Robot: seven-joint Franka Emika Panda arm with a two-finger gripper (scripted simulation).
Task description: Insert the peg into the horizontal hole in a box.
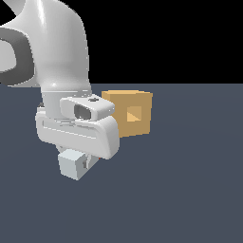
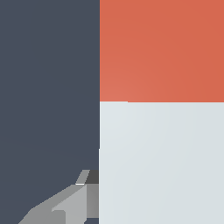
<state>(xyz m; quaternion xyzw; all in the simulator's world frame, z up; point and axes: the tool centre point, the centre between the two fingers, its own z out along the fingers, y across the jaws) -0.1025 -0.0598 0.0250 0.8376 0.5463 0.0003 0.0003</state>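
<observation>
A: The peg [image 1: 72,164] is sitting right under the hand, its pale end poking out towards us. Up close, the wrist camera is showing its red part [image 2: 162,50] meeting the white part [image 2: 162,162].

B: And the gripper [image 1: 81,161]?

A: One grey finger [image 2: 65,205] is lying against the peg's side; it is looking clamped on the peg.

B: The box [image 1: 128,114]?

A: It is resting on the dark floor [image 1: 190,190] beyond the fingers, apart from the peg, its square hole [image 1: 134,114] facing us.
</observation>
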